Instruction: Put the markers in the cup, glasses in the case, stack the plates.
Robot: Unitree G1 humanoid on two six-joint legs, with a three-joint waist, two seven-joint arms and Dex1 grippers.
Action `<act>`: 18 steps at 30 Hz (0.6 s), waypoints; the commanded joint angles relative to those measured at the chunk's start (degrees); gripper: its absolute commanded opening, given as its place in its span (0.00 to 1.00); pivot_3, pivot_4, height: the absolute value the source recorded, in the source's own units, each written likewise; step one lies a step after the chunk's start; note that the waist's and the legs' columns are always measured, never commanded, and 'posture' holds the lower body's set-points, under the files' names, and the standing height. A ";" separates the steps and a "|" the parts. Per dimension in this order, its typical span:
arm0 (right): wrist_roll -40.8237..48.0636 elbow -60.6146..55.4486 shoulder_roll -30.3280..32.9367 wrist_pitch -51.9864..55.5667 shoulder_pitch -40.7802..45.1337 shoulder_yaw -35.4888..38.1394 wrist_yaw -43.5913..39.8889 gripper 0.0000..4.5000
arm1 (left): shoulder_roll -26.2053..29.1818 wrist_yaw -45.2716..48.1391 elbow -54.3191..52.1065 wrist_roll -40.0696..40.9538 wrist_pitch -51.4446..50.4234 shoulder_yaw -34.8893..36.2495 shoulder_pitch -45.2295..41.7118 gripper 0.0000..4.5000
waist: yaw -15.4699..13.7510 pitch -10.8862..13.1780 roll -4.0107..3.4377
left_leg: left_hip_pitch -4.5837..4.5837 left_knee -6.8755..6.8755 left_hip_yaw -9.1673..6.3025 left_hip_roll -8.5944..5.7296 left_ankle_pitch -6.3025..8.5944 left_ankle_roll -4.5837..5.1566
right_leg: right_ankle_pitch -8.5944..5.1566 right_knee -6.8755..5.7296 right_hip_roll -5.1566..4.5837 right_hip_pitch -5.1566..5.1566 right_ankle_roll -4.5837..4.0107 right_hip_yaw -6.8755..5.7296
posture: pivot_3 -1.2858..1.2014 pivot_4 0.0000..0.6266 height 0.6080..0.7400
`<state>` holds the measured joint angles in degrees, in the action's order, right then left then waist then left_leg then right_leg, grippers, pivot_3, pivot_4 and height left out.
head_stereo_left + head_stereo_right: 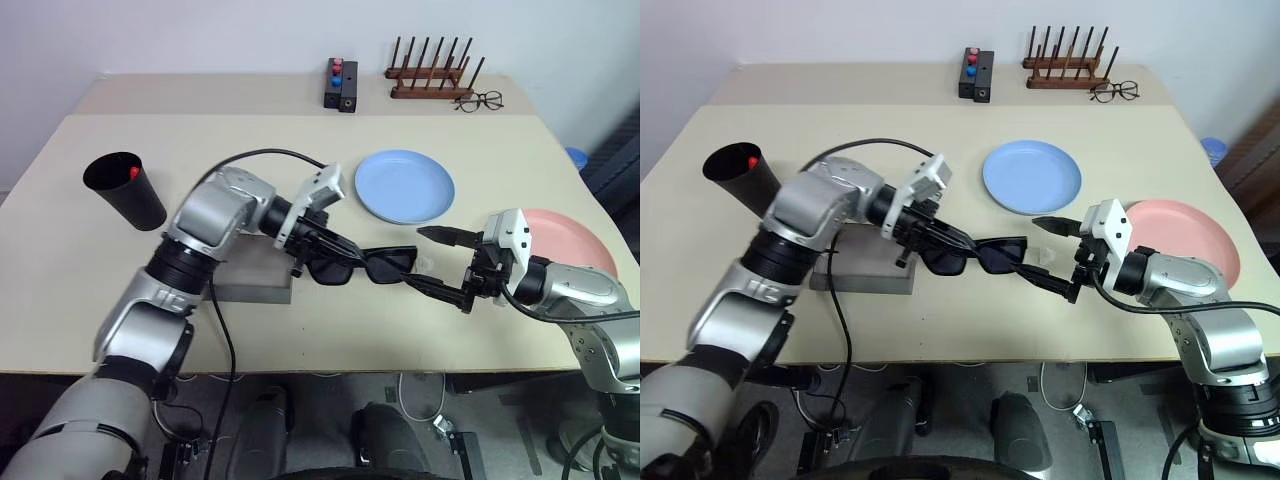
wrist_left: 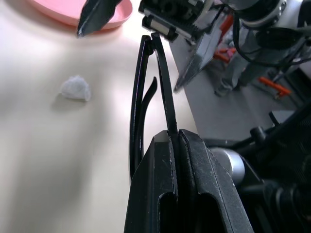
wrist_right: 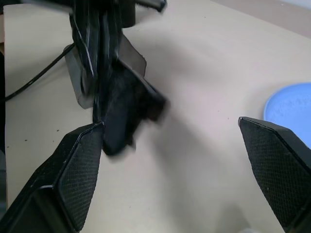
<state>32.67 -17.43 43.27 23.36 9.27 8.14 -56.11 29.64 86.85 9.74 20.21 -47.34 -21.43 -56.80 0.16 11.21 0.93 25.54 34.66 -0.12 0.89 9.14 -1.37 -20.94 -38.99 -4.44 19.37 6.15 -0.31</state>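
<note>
Currently the glasses (image 1: 360, 266) are held above the table (image 1: 300, 330), near its middle, by the left gripper (image 1: 322, 248), whose two black fingers are pressed tight together on the frame; in the left wrist view the thin black frame (image 2: 163, 87) is seen rising from between the clamped fingers (image 2: 160, 194). The right gripper (image 1: 437, 262) is placed just to the right of the glasses with its fingers spread wide, one finger above and one below the level of the lenses; whether either finger touches the frame cannot be told. The case (image 1: 250, 275) is lying on the table under the left forearm, to the left of the glasses. The cup (image 1: 125, 190) is standing upright at the far left, and a red-capped marker (image 1: 133, 173) is seen inside its rim. The blue plate (image 1: 404, 186) is set beyond the glasses, and the pink plate (image 1: 575, 240) lies at the right, behind the right arm; the two are apart and not stacked. A small white scrap (image 2: 75, 89) is resting on the table near the pink plate. At the far edge are found a wooden rack (image 1: 430, 75), a pair of clear-lens eyeglasses (image 1: 480, 100) and a small black box (image 1: 340, 85).
</note>
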 commanded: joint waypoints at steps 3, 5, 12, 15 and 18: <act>0.03 0.61 -0.33 -1.46 1.56 0.48 -0.85 1.00 | 10.88 5.50 0.47 -2.13 6.95 -0.82 -1.03 0.01 | 0.55 0.01 0.00 | -0.02 -0.03 0.02 0.00 0.00 0.00 | 0.00 0.00 -0.01 0.00 0.00 0.01 | 0.52 0.24 1.00; -0.24 1.21 -0.54 -1.77 1.90 0.08 -1.20 1.00 | 14.11 5.65 3.34 -3.16 12.59 -0.75 -0.53 0.01 | 0.50 0.01 0.00 | -0.02 -0.03 0.03 0.00 0.00 -0.01 | 0.00 0.00 -0.04 0.00 -0.01 0.01 | 0.52 0.24 1.00; -0.87 2.71 -1.13 -2.17 3.72 -1.19 -2.25 1.00 | 18.14 5.65 12.81 -1.46 23.92 1.30 1.22 0.01 | 0.37 0.03 0.02 | 0.10 0.02 0.03 0.00 0.01 -0.01 | -0.02 0.02 -0.23 0.08 -0.04 0.05 | 0.52 0.24 1.00; -1.27 3.31 -1.04 -2.22 4.43 -1.62 -2.87 1.00 | 19.13 5.65 19.31 -3.85 31.62 0.04 2.45 0.01 | 0.45 0.03 0.02 | 0.13 -0.03 0.03 0.00 0.01 -0.01 | -0.01 0.02 -0.24 0.15 -0.03 0.05 | 0.52 0.24 1.00; -1.53 3.76 -0.84 -2.22 5.05 -1.91 -3.43 1.00 | 18.29 5.65 24.76 -2.56 37.59 0.04 3.84 0.01 | 0.45 0.03 0.02 | 0.15 -0.07 0.03 0.01 0.00 0.00 | -0.01 0.02 -0.20 0.20 -0.02 0.04 | 0.52 0.24 1.00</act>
<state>30.96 -13.09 42.20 22.11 13.03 5.70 -59.00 47.91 92.29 32.88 16.16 -13.28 -21.72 -53.12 0.61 11.24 0.94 25.70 34.59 -0.08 0.90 9.14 -1.38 -20.94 -38.97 -4.65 19.57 6.13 -0.28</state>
